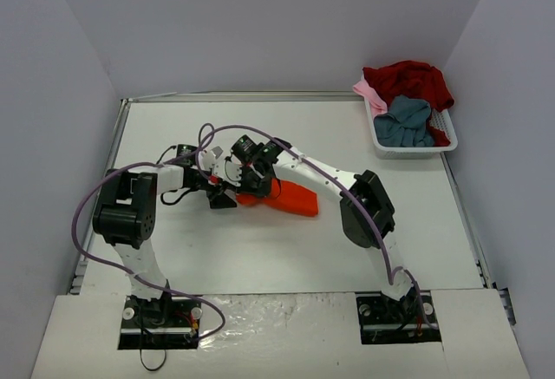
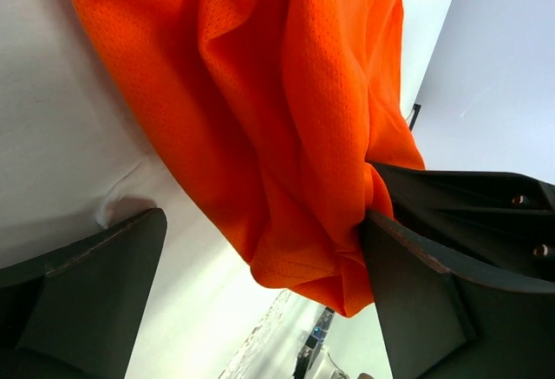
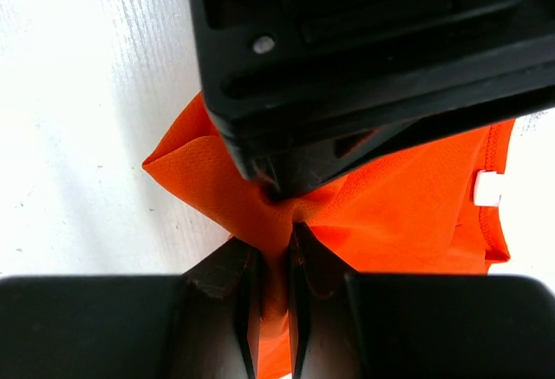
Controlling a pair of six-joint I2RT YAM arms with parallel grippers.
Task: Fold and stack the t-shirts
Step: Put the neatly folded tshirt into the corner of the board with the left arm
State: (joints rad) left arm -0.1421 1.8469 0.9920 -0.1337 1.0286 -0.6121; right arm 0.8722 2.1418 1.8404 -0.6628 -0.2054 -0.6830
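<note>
This looks like a robotics lab test cell: plain pale walls (image 1: 260,23) box in a white desk (image 1: 416,223) on its left, far and right sides. A left arm (image 1: 130,214) and a right arm (image 1: 368,210) are bolted at the near edge, trailing purple cables (image 1: 76,223). A white basket (image 1: 408,151) of t-shirts (image 1: 408,80) sits in the far right corner.

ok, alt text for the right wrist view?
The right tool is shut, pinching a raised peak of the orange-red t-shirt between its dark fingers at bottom centre. A black housing fills the top of the picture, right above the pinch. The rest of the cloth lies on the white table.
</note>
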